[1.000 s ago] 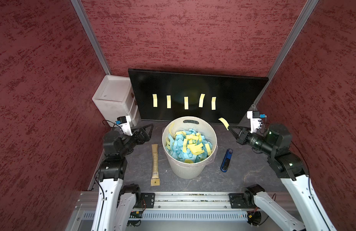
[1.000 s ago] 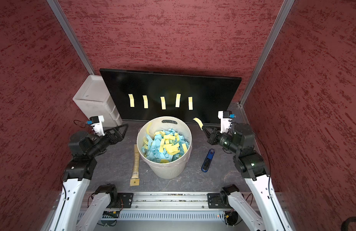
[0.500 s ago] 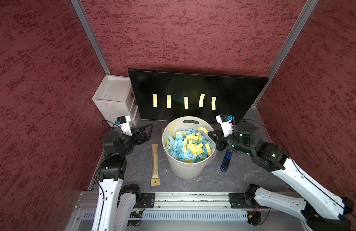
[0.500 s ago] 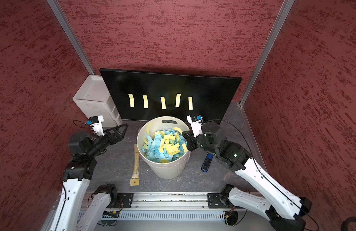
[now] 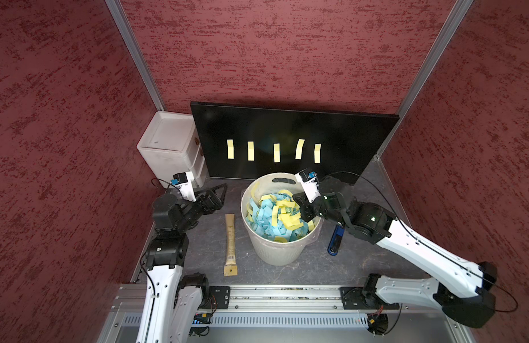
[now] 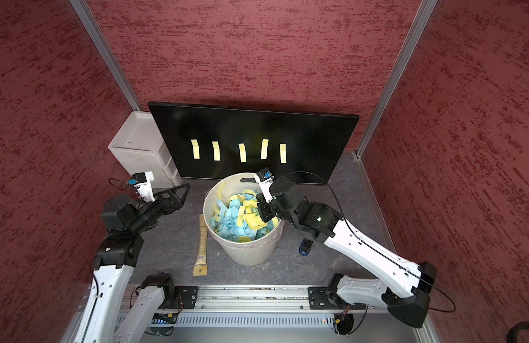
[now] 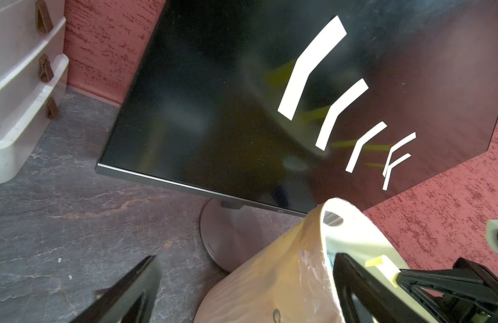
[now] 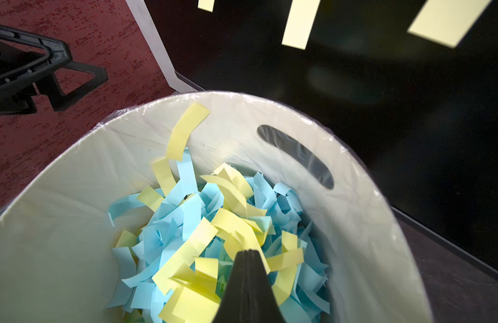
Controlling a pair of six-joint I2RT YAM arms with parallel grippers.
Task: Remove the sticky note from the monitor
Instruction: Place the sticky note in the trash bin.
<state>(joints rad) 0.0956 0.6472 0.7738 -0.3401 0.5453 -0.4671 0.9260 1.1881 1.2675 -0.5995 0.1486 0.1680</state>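
Marbled grey desk (image 5: 361, 261), red walls (image 5: 287, 53), monitor (image 5: 346, 142) with five sticky notes (image 5: 276, 153) beyond closed right tool (image 8: 247, 253), left tool (image 5: 223, 194) wide.

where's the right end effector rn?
In both top views the right end effector hangs over the right side of the white bin, just above the heap of notes, in front of the monitor.

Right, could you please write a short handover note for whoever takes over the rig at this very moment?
Left pincer: open, empty, beside the white bin.
Right pincer: shut inside the bin's rim, apparently pinching a yellow note.
Monitor: upright behind the bin, five yellow notes stuck on it.
Done: one note off and over the bin.
To do: drop it, then peel the other five.
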